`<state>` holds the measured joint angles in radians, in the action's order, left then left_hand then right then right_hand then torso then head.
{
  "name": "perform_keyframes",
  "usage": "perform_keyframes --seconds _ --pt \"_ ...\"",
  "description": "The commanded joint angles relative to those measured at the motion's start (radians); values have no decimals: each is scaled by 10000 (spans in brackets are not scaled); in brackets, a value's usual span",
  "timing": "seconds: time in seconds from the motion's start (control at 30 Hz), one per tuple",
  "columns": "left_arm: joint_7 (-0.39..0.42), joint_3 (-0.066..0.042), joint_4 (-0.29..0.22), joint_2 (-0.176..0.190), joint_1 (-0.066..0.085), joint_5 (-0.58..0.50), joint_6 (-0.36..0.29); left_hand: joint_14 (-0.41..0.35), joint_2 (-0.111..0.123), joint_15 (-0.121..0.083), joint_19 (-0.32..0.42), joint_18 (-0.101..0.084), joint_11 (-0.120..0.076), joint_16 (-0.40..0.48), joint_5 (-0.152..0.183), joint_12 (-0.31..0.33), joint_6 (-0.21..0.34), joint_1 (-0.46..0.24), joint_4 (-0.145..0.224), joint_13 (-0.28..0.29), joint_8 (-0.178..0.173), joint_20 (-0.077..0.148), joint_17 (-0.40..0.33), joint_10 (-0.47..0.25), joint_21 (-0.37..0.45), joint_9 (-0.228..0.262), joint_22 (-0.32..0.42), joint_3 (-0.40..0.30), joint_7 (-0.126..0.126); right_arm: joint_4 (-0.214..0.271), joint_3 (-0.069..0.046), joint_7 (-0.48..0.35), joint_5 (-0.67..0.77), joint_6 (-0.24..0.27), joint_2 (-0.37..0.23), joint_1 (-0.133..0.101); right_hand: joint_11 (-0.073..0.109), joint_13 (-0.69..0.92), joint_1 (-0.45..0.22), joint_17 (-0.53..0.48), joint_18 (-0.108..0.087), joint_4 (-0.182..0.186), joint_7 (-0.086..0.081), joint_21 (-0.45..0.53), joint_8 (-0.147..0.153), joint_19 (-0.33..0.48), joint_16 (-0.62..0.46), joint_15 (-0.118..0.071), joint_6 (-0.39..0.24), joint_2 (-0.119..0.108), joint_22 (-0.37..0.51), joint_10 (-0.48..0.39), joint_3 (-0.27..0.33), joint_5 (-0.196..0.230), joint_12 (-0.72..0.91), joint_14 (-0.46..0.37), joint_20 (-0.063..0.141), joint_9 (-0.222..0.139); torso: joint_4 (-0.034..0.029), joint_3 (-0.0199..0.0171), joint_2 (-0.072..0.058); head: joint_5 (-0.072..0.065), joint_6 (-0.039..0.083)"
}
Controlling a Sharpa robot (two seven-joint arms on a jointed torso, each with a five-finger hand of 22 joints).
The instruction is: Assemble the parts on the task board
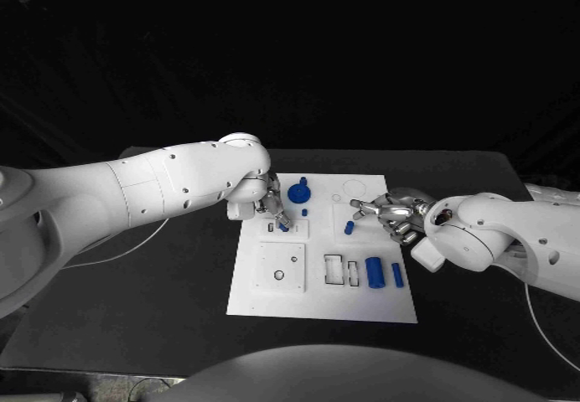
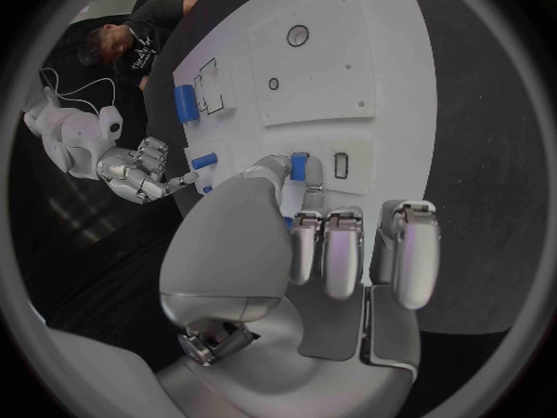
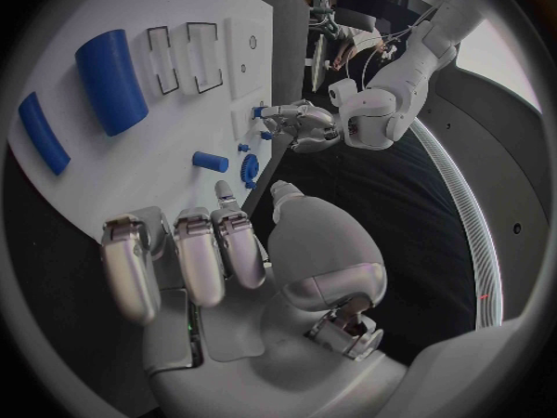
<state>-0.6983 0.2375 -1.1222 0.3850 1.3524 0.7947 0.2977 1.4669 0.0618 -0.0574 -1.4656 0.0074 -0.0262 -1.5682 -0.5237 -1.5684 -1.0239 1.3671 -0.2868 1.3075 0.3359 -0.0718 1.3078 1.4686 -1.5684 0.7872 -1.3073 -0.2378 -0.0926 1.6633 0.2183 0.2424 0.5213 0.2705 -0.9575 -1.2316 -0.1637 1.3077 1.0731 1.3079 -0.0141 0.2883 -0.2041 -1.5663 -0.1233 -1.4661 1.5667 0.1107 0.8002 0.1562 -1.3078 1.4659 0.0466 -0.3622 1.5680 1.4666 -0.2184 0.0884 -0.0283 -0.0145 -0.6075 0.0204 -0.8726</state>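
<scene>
The white task board (image 1: 272, 301) lies mid-table. My left hand (image 1: 271, 199) hovers over the board's far left part and pinches a small blue peg (image 2: 298, 167) between thumb and finger, right beside a small rectangular slot (image 2: 340, 164). The peg's tip (image 1: 283, 224) shows below the hand. My right hand (image 1: 394, 214) sits at the board's right edge with fingers (image 3: 221, 251) curled in and nothing in them. A short blue peg (image 1: 349, 227) lies just in front of it. A round blue part (image 1: 298, 194) stands at the far side.
A thick blue cylinder (image 1: 376, 272) and a slim blue bar (image 1: 398, 275) lie near the board's right edge, beside two rectangular slots (image 1: 335, 268). A square recessed plate with a hole (image 1: 281, 268) is at the near left. A cable (image 1: 133, 244) trails at the left.
</scene>
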Motion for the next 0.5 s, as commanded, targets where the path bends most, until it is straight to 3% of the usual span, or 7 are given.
perform_keyframes --seconds 0.03,0.5 --pt "-1221 -3 -12 -34 -1 -65 178 1039 -87 2 -1052 -74 -94 -26 -43 -24 -777 4 -4 2633 49 42 2630 1022 -24 19 -2635 -42 744 13 3 -27 34 -100 12 7 -58 2631 117 2628 141 -19 -332 -45 -39 -1047 41 49 -85 -10 -2630 1049 62 -63 28 1042 -48 12 9 1 -1 3 0" --pt "-1174 -3 -4 -46 -6 -103 253 1039 -12 36 -1052 -74 -37 -26 80 -24 -613 -8 -18 2633 -59 22 2630 1022 -24 52 -2635 -68 686 8 3 -29 35 -94 21 7 -58 2631 117 2628 141 -19 -332 -45 -39 -1047 41 49 -85 -10 -2630 1049 62 -63 28 1042 -48 12 -4 0 1 -36 0"
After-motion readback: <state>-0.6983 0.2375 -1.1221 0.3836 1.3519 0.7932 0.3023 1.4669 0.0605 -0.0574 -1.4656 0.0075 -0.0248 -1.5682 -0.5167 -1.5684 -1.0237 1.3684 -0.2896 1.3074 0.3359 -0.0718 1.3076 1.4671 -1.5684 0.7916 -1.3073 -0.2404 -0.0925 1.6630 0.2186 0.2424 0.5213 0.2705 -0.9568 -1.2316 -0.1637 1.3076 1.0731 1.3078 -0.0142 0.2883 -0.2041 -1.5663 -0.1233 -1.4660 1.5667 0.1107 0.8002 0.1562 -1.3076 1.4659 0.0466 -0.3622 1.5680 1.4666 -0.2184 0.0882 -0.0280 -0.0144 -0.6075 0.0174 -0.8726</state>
